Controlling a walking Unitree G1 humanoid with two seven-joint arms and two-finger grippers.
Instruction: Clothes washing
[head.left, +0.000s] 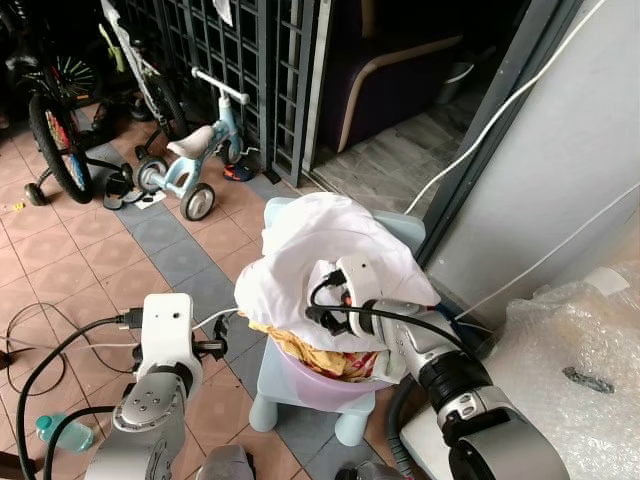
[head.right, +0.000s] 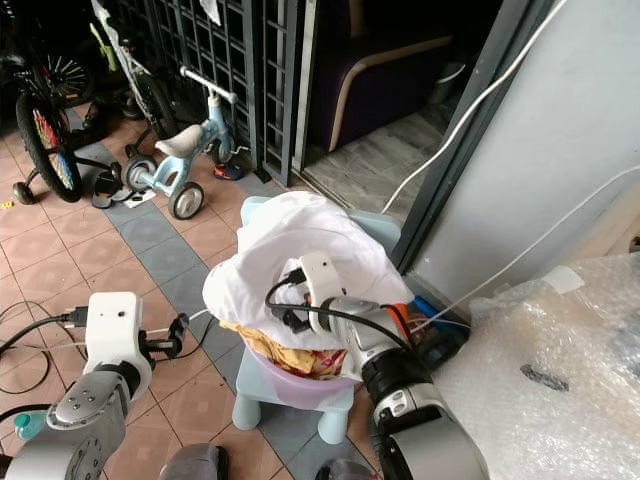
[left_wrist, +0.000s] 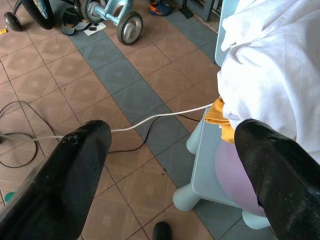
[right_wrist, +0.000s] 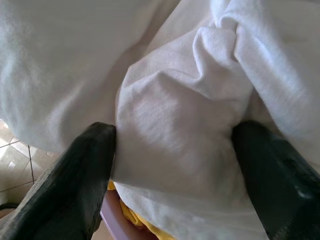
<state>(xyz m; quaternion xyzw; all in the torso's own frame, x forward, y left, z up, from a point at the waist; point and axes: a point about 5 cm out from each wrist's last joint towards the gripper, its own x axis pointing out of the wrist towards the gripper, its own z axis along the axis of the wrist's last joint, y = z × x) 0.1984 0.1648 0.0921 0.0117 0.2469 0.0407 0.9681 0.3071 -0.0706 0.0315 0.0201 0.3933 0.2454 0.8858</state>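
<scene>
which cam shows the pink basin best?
Left eye view: the pink basin sits on the blue stool, laundry heaped in it. Right eye shows the same. Left wrist catches its side; right wrist only a rim sliver.

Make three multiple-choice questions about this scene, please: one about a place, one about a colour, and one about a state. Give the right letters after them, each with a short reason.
1. Where does the basin with the clothes stand?
A. on the small blue chair
B. on the tiled floor
C. on the tricycle seat

2. What colour is the large cloth on top of the pile?
A. yellow
B. white
C. black

3. What is the right gripper doing?
A. hanging idle beside the robot
B. holding a bottle
C. pressed into the white cloth with its fingers apart

Answers:
1. A, the pink basin sits on the seat of the light blue chair.
2. B, the top cloth is white; yellow fabric only peeks out beneath it.
3. C, the right wrist view shows cloth bulging between the two spread black fingers, while the left gripper is open over the floor.
</scene>
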